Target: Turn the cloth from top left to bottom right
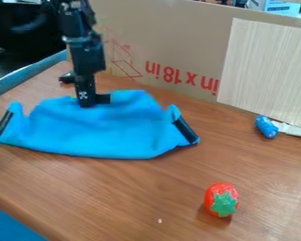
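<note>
Blue cloth (96, 132) is lying rumpled on the brown wooden surface (124, 193), a dark strip (186, 130) showing at its right end and another at its left. Black pincer (92, 100) is hanging at the cloth's far edge, seemingly touching the fabric; whether it is spread, pressed together or pinching cloth, I cannot tell. Small blue object (266, 127) is lying well to the right of the cloth. Red strawberry-like toy (216, 193), green-topped, is resting nearer me, right of the cloth. Cardboard panel (178, 42) is standing behind the cloth, a pale sheet (266, 70) covering its right part.
</note>
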